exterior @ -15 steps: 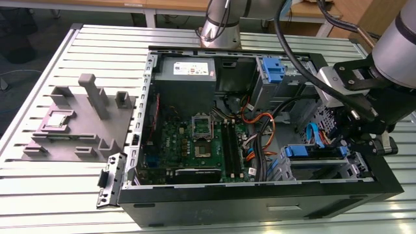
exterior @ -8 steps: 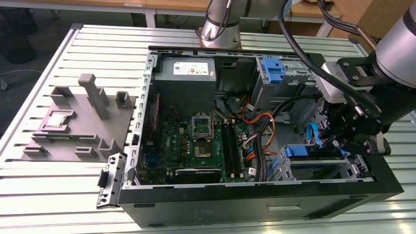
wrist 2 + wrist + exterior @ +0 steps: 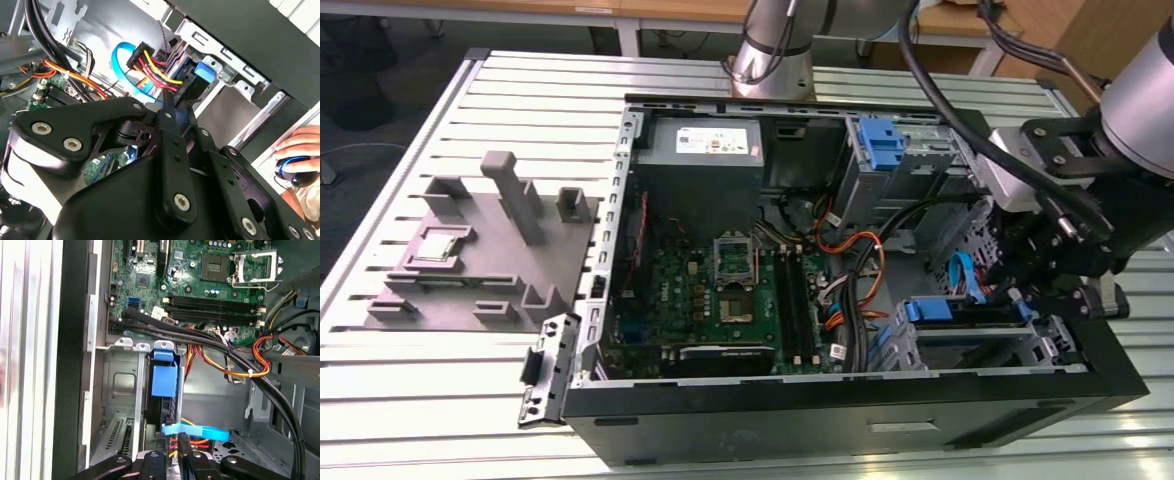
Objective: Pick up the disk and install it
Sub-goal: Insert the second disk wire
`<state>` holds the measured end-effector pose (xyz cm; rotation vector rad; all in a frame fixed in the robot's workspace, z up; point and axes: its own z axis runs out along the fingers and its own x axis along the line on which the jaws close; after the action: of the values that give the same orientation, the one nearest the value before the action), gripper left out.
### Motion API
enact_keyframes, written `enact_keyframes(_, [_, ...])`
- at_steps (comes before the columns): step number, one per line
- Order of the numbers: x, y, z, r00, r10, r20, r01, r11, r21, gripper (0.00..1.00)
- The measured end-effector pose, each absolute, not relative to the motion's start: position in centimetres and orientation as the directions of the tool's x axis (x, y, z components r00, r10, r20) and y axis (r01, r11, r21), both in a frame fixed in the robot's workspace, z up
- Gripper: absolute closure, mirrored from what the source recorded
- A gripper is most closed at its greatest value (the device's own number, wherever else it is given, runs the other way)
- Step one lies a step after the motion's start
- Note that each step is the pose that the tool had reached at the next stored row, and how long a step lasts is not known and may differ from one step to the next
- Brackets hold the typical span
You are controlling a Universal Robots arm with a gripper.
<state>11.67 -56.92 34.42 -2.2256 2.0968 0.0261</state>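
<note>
From the exterior view, the open computer case [image 3: 854, 250] lies on its side on the table [image 3: 520, 90], so the arm can reach in from above. The hand [image 3: 1067, 290] hangs at about three o'clock, over the drive bay. The disk [image 3: 967, 312] sits in that bay with its blue bracket up, at about four o'clock.

In the second wrist view, the hand [image 3: 167, 107] points down at the red and yellow wires [image 3: 152, 70] plugged in beside the bay. It is only partly open.

In the first wrist view, the disk [image 3: 164, 382] stands on edge in its slot. The hand [image 3: 172, 440] is just beside its cable end, by a flat blue cable [image 3: 195, 431].
</note>
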Motion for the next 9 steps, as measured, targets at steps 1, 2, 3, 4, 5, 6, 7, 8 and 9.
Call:
enact_keyframes(1, [11.81,-56.92,34.41,0.06,-0.996,-0.07,-0.997,-0.057,-0.049,0.76])
enact_keyframes(2, [11.95,-56.92,34.41,0.06,-0.996,-0.07,-0.997,-0.056,-0.049,0.76])
enact_keyframes(3, [12.1,-56.92,34.41,0.059,-0.996,-0.07,-0.997,-0.056,-0.049,0.76])
enact_keyframes(4, [12.26,-56.92,34.4,0.058,-0.996,-0.07,-0.997,-0.055,-0.048,0.76])
enact_keyframes(5, [12.39,-56.92,34.4,0.058,-0.996,-0.07,-0.997,-0.054,-0.048,0.76])
enact_keyframes(6, [12.5,-56.92,34.41,0.057,-0.996,-0.07,-0.997,-0.054,-0.048,0.76])
enact_keyframes(7, [12.61,-56.92,34.4,0.057,-0.996,-0.07,-0.997,-0.054,-0.047,0.76])
enact_keyframes(8, [12.69,-56.92,34.4,0.057,-0.996,-0.07,-0.997,-0.053,-0.047,0.76])
enact_keyframes(9, [12.73,-56.92,34.4,0.057,-0.996,-0.07,-0.997,-0.053,-0.047,0.76])
